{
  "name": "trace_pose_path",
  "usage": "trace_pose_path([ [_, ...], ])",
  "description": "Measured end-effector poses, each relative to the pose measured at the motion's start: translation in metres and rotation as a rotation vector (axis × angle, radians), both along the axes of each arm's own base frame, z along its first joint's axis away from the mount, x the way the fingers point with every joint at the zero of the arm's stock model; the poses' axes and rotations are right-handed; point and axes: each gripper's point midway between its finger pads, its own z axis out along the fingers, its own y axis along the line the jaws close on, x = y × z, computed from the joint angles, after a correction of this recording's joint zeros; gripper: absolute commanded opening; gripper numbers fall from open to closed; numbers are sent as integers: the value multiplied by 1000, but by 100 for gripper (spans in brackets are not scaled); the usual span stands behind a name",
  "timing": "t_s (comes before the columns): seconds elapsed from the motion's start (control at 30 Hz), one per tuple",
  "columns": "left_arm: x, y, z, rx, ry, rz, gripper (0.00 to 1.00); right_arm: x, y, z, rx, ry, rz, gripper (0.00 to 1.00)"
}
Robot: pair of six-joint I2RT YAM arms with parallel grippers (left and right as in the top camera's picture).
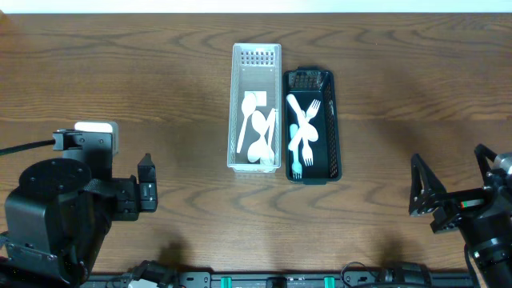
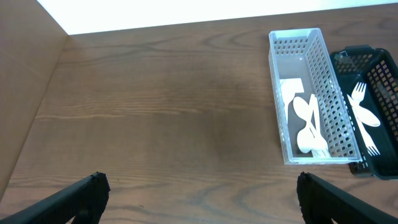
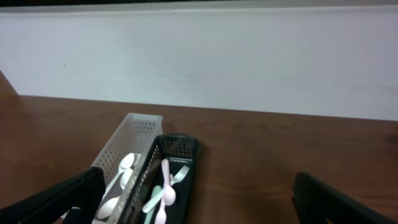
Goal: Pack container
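A white perforated container point(image 1: 256, 60) stands at the table's middle and holds several white spoons point(image 1: 260, 136). A black basket point(image 1: 330, 88) touches its right side and holds white and light blue forks and spoons point(image 1: 302, 132). Both also show in the left wrist view, the white container point(image 2: 329, 93) and black basket point(image 2: 379, 74), and in the right wrist view, the white container point(image 3: 121, 140) and black basket point(image 3: 180, 146). My left gripper point(image 2: 199, 196) is open and empty at the near left. My right gripper point(image 3: 199, 199) is open and empty at the near right.
The left arm fills the near left corner and the right arm point(image 1: 472, 208) the near right. A white wall point(image 3: 199, 62) runs behind the table's far edge. Bare wood lies left and right of the containers.
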Motion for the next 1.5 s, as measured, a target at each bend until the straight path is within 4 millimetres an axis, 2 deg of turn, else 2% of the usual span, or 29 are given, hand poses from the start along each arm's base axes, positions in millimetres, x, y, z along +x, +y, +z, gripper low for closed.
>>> trace_pose_path([
  [0.1, 0, 0, 0, 0, 0, 0, 98, -2, 0, -9, 4, 38, -1, 99],
  [0.4, 0, 0, 0, 0, 0, 0, 98, -2, -2, -10, 1, 42, -13, 99],
  [0.63, 0, 0, 0, 0, 0, 0, 98, 0, -15, -12, -18, 47, -87, 99],
  [0.73, 0, 0, 0, 0, 0, 0, 98, 3, -21, -21, -25, 68, -120, 99],
  [0.83, 0, 0, 0, 0, 0, 0, 98, 6, -28, -45, -33, 112, -155, 99],
  [1.03, 0, 0, 0, 0, 0, 0, 98, 8, -36, -105, -46, 128, -197, 99],
  [1.33, 0, 0, 0, 0, 0, 1, 98, 13, -39, -206, -49, 178, -209, 99],
  [1.5, 0, 0, 0, 0, 0, 1, 98, 20, -40, -239, -49, 199, -208, 99],
])
